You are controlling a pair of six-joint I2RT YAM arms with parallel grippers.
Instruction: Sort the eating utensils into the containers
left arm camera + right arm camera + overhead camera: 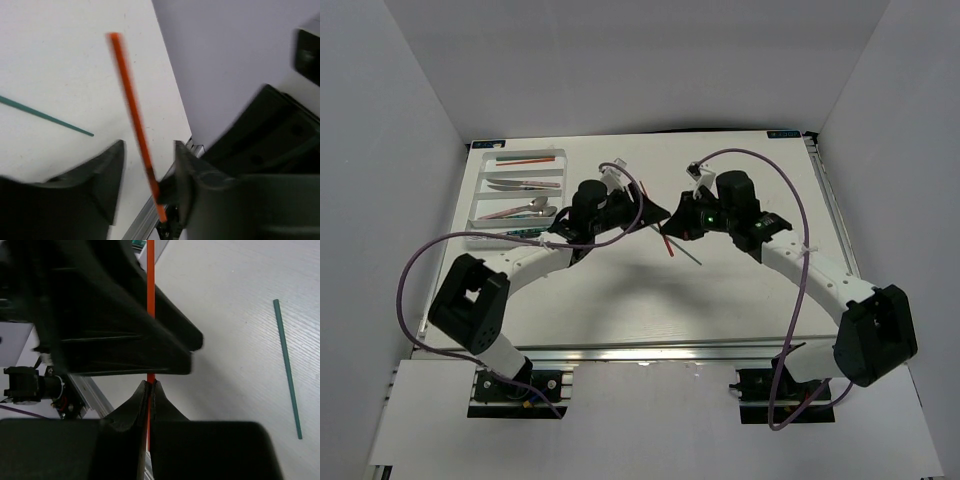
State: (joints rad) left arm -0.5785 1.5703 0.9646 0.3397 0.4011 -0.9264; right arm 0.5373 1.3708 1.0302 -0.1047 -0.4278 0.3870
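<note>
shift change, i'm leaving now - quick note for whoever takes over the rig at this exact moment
Right tool: shut on the red chopstick, between the two arms.
Left tool: open around that same chopstick, no grip yet.
Green chopstick: loose on the table, near the tools.
Tray: far left; a second red chopstick in its far slot, cutlery in the slots nearer.
Left to do: probably finish the hand-over, slot the red chopstick, then the green one.

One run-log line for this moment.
right gripper: shut on red chopstick | left gripper: open around it | green chopstick: on table
</note>
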